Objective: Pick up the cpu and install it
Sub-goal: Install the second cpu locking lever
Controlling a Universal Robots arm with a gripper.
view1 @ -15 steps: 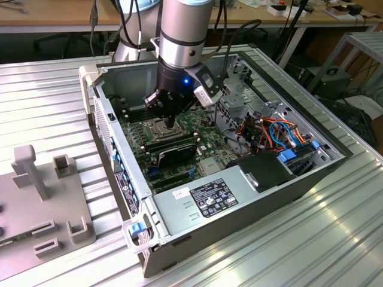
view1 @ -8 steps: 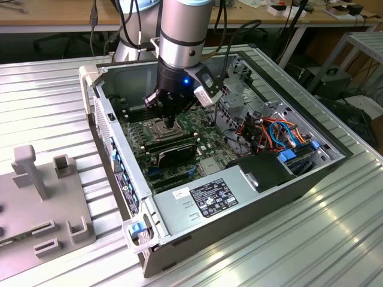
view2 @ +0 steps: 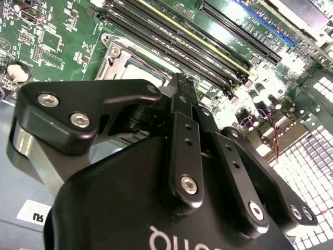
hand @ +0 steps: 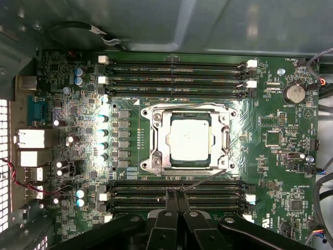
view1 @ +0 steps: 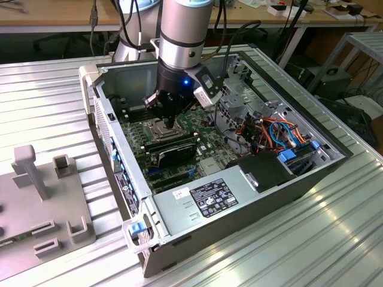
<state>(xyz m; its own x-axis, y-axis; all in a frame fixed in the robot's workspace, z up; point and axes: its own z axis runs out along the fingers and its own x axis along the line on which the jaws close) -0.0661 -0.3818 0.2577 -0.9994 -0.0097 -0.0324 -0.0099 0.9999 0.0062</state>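
While first wrist view shows cpu [hand: 190,137] seated in socket [hand: 190,139], tool [hand: 177,194] pressed together, empty.

In the second wrist view the black gripper [view2: 179,86] fills the foreground, its fingers pressed together above a green motherboard [view2: 47,36]. Behind the fingertips sits the metal-framed socket [view2: 130,65], with long black memory slots [view2: 177,41] just beyond it

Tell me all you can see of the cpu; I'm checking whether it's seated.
The cpu is a flat square chip with a pale matte silver top. In the first wrist view it lies level inside the metal-framed socket on the green board, between rows of long black slots. The claw hangs apart from it, fingertips together, holding nothing.
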